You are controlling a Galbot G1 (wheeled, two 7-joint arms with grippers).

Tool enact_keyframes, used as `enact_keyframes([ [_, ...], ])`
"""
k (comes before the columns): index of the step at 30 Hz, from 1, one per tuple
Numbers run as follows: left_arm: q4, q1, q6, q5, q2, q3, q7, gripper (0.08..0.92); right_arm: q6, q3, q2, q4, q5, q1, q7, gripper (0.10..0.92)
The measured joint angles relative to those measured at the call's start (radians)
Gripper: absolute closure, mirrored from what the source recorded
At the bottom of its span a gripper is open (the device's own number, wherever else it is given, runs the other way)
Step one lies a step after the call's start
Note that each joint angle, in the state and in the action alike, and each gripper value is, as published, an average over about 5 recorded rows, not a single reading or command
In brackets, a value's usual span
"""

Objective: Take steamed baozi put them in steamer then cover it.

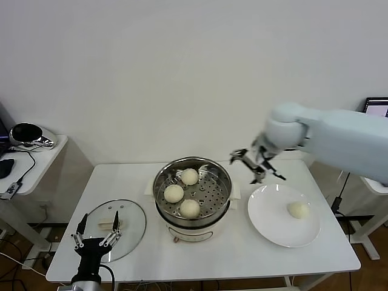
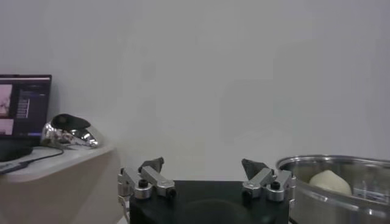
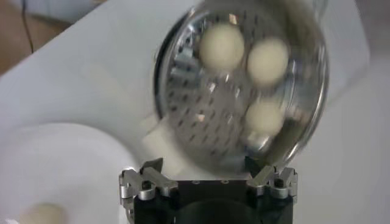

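Left gripper [image 1: 97, 235] nearest, fingers spread wide, empty, over the near edge of the glass lid [image 1: 115, 229]. Steamer [image 1: 193, 191] mid-table holds three baozi [image 1: 190, 208]; a fourth [image 1: 297, 210] lies on the white plate [image 1: 282, 215]. Right gripper [image 1: 257, 165] hangs between steamer and plate, apparently empty, jaws wide apart.
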Motion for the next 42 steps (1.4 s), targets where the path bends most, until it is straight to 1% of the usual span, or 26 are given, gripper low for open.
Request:
enact_keyframes([
  [4, 0.0, 0.004, 0.0, 0.003, 0.005, 0.003, 0.001, 0.177, -0.058, 0.029, -0.107, 0.006, -0.014, -0.049, -0.008, 0.203],
  [9, -0.002, 0.01, 0.0, 0.009, 0.007, 0.006, 0.002, 0.177, -0.084, 0.12, -0.214, -0.013, -0.057, -0.173, -0.02, 0.203],
  [16, -0.014, 0.027, -0.001, 0.02, 0.0, 0.004, 0.003, 0.177, -0.065, 0.353, -0.275, -0.096, -0.147, -0.446, -0.033, 0.203],
  [21, -0.027, 0.042, 0.0, 0.025, -0.006, -0.006, 0.003, 0.177, -0.038, 0.523, -0.268, -0.184, -0.211, -0.63, -0.032, 0.203],
  [27, -0.037, 0.055, 0.001, 0.028, -0.013, -0.016, 0.004, 0.177, -0.01, 0.661, -0.23, -0.294, -0.278, -0.773, -0.033, 0.203],
  [42, -0.035, 0.055, 0.001, 0.027, -0.017, -0.019, 0.003, 0.177, 0.021, 0.817, -0.104, -0.491, -0.367, -0.936, -0.016, 0.204],
])
